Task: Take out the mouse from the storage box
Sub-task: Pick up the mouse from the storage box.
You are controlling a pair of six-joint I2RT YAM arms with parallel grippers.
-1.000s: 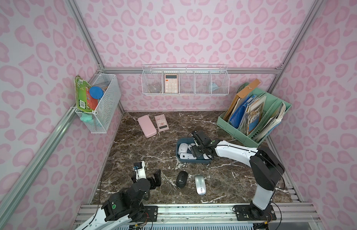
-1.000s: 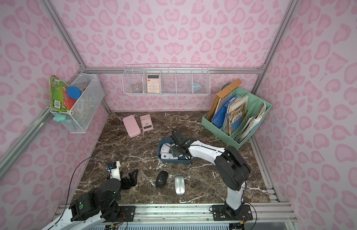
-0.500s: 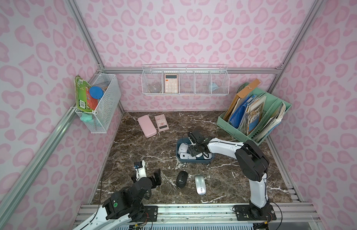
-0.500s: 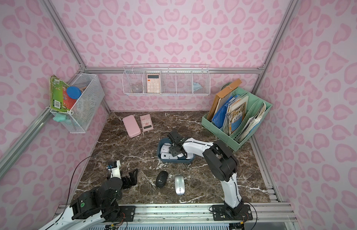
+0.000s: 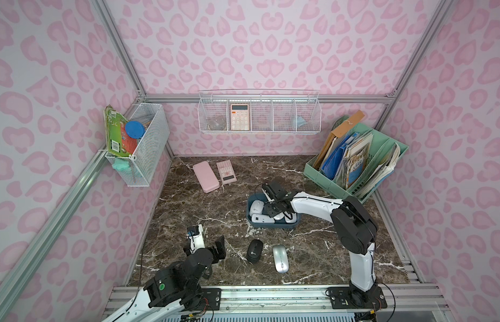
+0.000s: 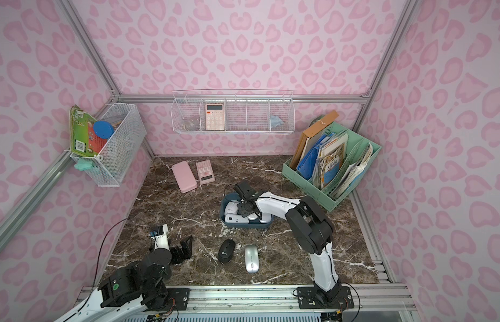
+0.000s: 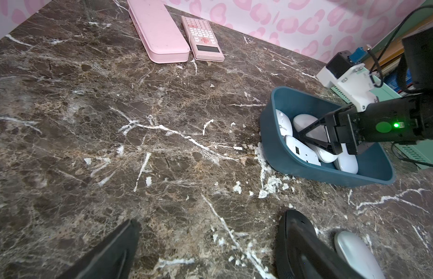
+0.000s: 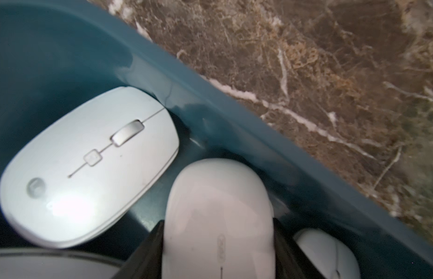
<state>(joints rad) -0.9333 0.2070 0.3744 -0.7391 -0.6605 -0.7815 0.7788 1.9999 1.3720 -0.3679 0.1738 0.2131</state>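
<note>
Right pincer [image 8: 217,222] clamps a white mouse [image 8: 218,193] hard by the box [image 8: 210,96] wall among other mice [image 8: 90,157]; left pincer [image 7: 208,224] gapes above open worktop [image 7: 114,120].

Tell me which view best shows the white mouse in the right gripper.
The right wrist view: the white mouse sits close up, the right gripper pressed against both its sides. In the left wrist view the gripper's fingers cross over it; in both top views the gripper hides most of it.
</note>
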